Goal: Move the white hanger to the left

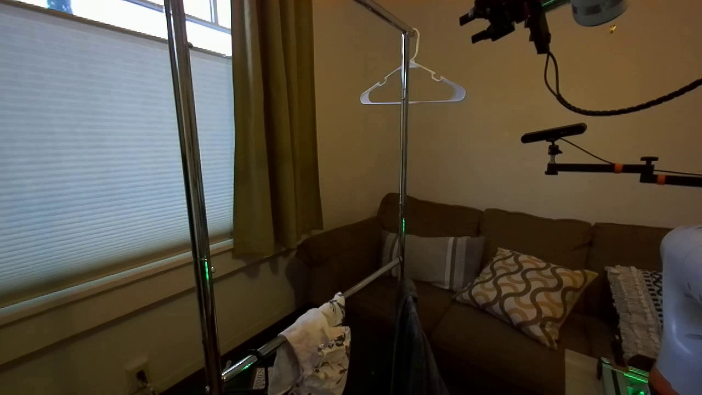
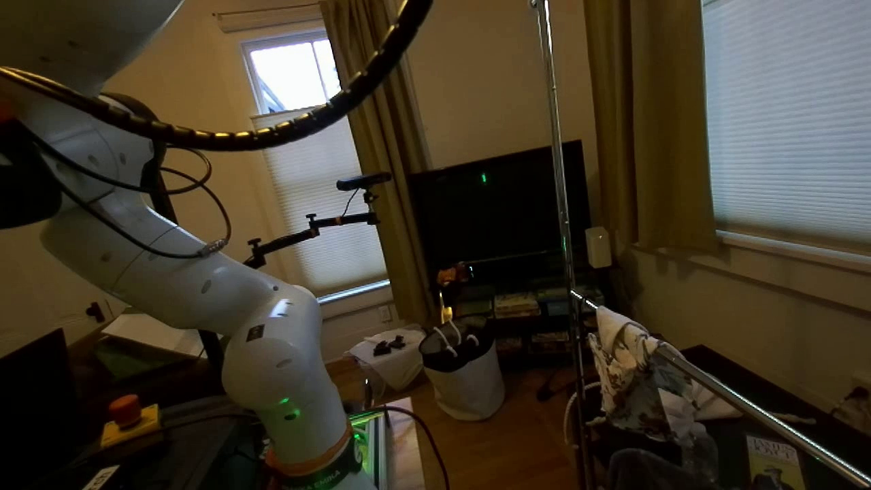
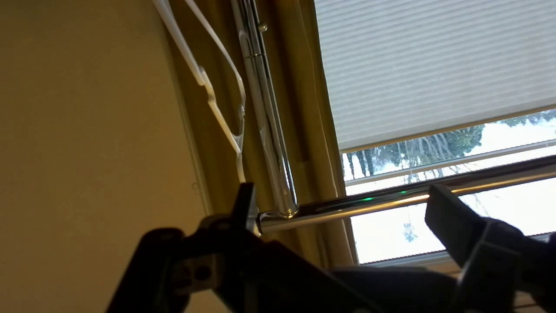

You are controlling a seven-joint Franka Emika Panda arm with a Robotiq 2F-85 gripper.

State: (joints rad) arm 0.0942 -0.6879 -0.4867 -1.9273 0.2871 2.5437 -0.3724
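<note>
Gripper [image 3: 341,194]: spread, its two dark fingers [image 3: 454,224] held well apart, toward seven and four o'clock in the wrist view.

Robot arm [image 2: 197,279]: pale and jointed; seen at nine o'clock in an exterior view, with a black ribbed cable [image 2: 231,140] looped at ten o'clock.

Top rail [image 3: 391,199]: chromed; seen across the gap between the fingers in the wrist view and extended toward three o'clock. Its depth behind them cannot be judged.

White hanger [image 1: 415,64]: suspended by its hook at the end of the top rail, at one o'clock in an exterior view, where the gripper is shown apart from it, toward two o'clock. Its bottom bar is crossed in front by a chromed upright [image 1: 403,164]. In the wrist view it is seen inverted, toward ten o'clock from the gripper, its hook partly hidden by a fingertip.

Floral cloth [image 1: 323,343]: draped over the lower rail [image 1: 373,277], between six and seven o'clock in an exterior view.

Sofa [image 1: 532,227]: brown, set toward four o'clock in an exterior view; a wave-patterned pillow [image 1: 529,293] and a striped pillow [image 1: 433,258] are rested on it.

Curtain [image 1: 274,126]: olive, hung between ten and eleven o'clock in an exterior view.

Window blind [image 1: 104,164]: pale, placed at nine o'clock in an exterior view, with bright glass seen above it.
</note>
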